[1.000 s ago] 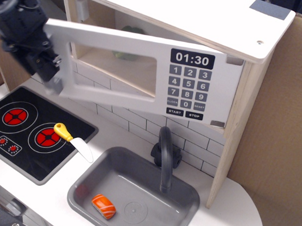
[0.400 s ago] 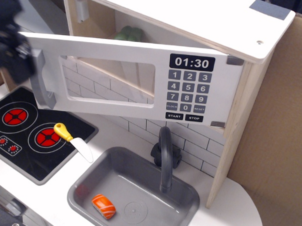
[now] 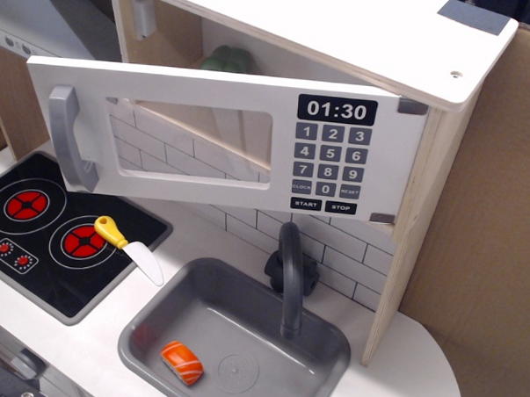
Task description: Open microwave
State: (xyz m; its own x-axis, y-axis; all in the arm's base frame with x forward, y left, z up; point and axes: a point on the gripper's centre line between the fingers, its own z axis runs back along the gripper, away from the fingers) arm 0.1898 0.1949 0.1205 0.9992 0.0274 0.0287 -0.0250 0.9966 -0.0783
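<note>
The microwave (image 3: 442,171) of pale wood stands at the top of the toy kitchen. Its white door (image 3: 215,135) is swung open toward me, hinged on the right. The grey bar handle (image 3: 67,135) is at the door's left end. The clear window (image 3: 201,143), black clock display (image 3: 337,109) reading 01:30 and grey keypad (image 3: 332,162) face me. A green object (image 3: 225,58) shows inside the cavity. My gripper is out of view.
A black stove (image 3: 52,229) with red burners is at the lower left, with a yellow-handled knife (image 3: 126,248) at its right edge. A grey sink (image 3: 232,338) holds an orange-and-white salmon sushi piece (image 3: 182,363); a dark faucet (image 3: 290,274) stands behind it. A grey range hood (image 3: 44,17) is at the upper left.
My gripper pulled the door further open, let go of the handle and left the view to the left. The door now stands still, open wider than a second ago.
</note>
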